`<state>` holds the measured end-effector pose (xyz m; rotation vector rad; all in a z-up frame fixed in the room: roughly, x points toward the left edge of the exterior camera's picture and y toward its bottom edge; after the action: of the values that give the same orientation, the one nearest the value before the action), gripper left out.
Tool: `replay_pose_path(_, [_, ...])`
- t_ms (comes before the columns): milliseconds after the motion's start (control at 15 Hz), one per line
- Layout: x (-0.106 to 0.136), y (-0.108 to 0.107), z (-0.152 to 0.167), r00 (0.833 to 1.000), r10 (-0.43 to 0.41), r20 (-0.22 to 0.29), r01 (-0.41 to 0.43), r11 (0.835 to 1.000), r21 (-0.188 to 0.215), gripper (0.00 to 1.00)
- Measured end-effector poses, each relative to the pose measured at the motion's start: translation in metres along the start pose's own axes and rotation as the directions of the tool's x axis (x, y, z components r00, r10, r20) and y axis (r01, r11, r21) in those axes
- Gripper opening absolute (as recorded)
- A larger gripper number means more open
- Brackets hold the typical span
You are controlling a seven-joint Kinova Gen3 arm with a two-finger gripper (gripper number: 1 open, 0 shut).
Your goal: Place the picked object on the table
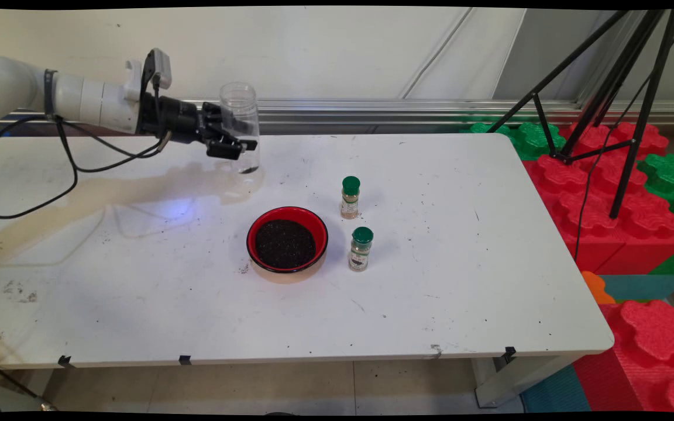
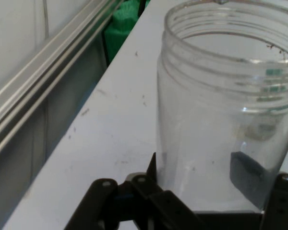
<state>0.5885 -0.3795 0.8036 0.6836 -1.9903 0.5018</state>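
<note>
Hand [image 1: 237, 143]: closed from the side on a clear jar with a little dark material at the bottom, fingers [image 2: 247, 175] against its wall.
Jar: upright, mouth up, long axis vertical, near the bench [image 1: 489, 304] far edge, left of middle.
Bowl [image 1: 287, 238]: red, filled with dark grains, mid-bench, toward the near edge from the jar.
Spice bottles [image 1: 350, 197] [image 1: 361, 249]: green-capped, just right of the bowl.

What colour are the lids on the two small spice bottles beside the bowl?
Green on both spice bottles, clearest in the main view.
</note>
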Motion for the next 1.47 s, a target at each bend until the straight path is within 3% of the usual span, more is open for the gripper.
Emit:
replay_pose_path(733, [-0.055, 0.003, 0.001, 0.998, -0.06, 0.001, 0.06, 0.998, -0.021, 0.0])
replay_pose_path(1467, [-0.084, 0.011, 0.011, 0.996, -0.086, -0.006, 0.086, 0.996, -0.031, 0.0])
